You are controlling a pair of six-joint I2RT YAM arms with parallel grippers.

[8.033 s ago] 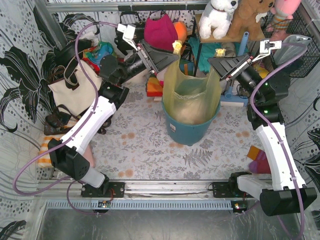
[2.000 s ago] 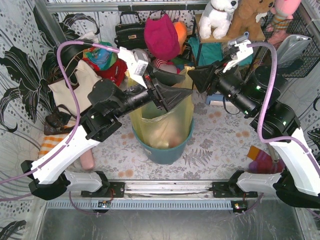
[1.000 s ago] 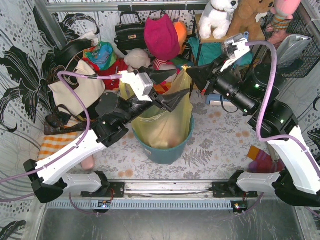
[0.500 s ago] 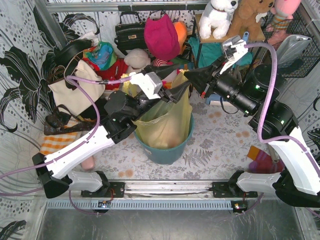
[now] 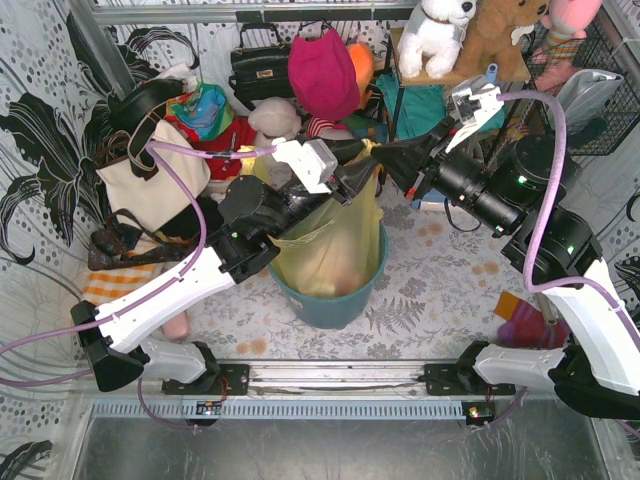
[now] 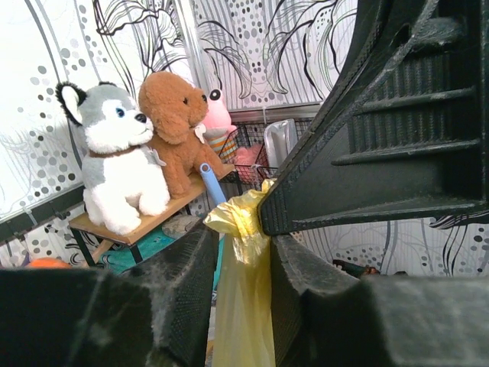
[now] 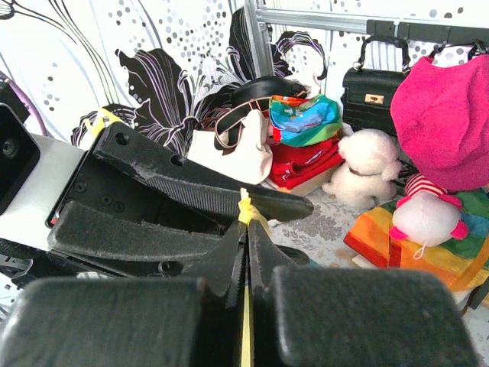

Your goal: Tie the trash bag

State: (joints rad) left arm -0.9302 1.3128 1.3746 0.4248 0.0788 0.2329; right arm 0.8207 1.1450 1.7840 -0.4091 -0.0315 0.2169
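Yellow-green plastic is drawn up into a taut peak: the trash bag (image 5: 330,235) sits with its lower half inside the teal bin (image 5: 335,300) in the middle of the patterned table (image 5: 430,290), between the two arms. Its upper part is pulled well above the rim.

As for progress, the mouth looks gathered from a wide body into a narrow neck, so the bunching seems largely done. No finished knot shows in any view, but a loop of the bag goes around the left gripper. I judge the tying itself is under way, with pulling the end through and cinching the knot left to do.

The right gripper (image 7: 246,222) has its jaws pressed together on a thin strand of the bag's tip, and a sliver of yellow shows in the seam between them. The left gripper (image 6: 243,238) has its jaws a little apart on either side of the neck, just below that tip. The plastic fills the gap, but I cannot tell whether they are truly clamped on it.

The bag's long axis runs roughly upright, from the bin's floor to the pinched tip. From above, the narrow end leans toward the far side and slightly toward the right arm, and the broad closed end points down into the bin.
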